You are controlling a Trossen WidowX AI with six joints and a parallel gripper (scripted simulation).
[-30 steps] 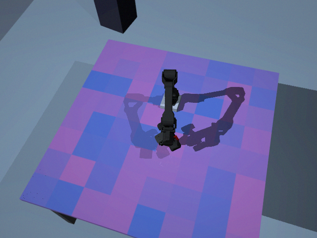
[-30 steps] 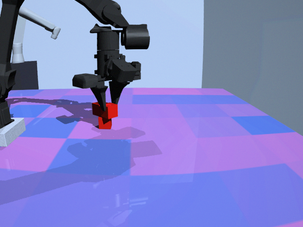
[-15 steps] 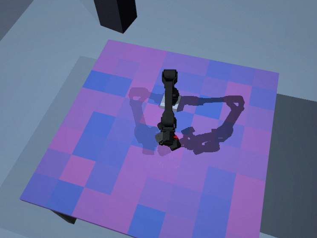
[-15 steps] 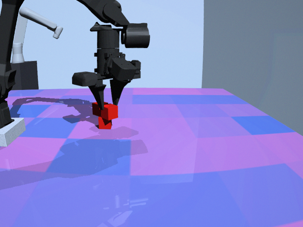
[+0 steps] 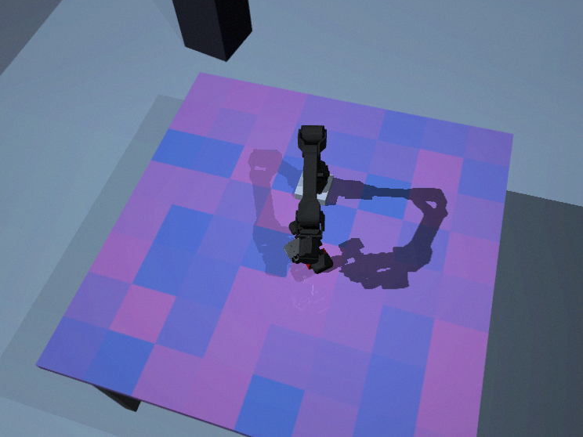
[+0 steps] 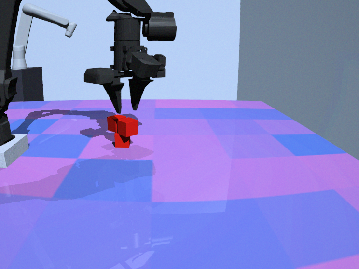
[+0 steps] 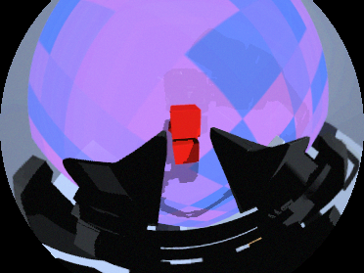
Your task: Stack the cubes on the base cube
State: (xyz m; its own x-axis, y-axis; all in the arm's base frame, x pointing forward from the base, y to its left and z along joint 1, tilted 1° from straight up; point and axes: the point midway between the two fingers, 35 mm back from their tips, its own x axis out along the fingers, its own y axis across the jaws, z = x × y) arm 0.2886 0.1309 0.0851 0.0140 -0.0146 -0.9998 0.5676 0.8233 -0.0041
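Two red loose cubes sit side by side on the red base cube (image 6: 122, 142) in the exterior view, the left cube (image 6: 111, 123) farther back and the right cube (image 6: 130, 127) nearer. Both look level and overhang the base, with a narrow dark line between them. The wrist view shows an upper red cube (image 7: 185, 122) and a lower red cube (image 7: 184, 153), also parted by a thin dark line; I cannot tell which is which. My gripper (image 6: 127, 111) (image 7: 188, 133) is open and empty, its fingertips just above the cubes. In the top view the arm mostly hides the cubes.
The arm's pale base block (image 5: 304, 191) (image 6: 13, 150) stands on the checkered table (image 5: 291, 349) (image 6: 191, 173). A white arm (image 6: 48, 14) on a dark pedestal (image 6: 33, 85) stands in the background. A dark block (image 5: 209, 13) is beyond the table's back edge.
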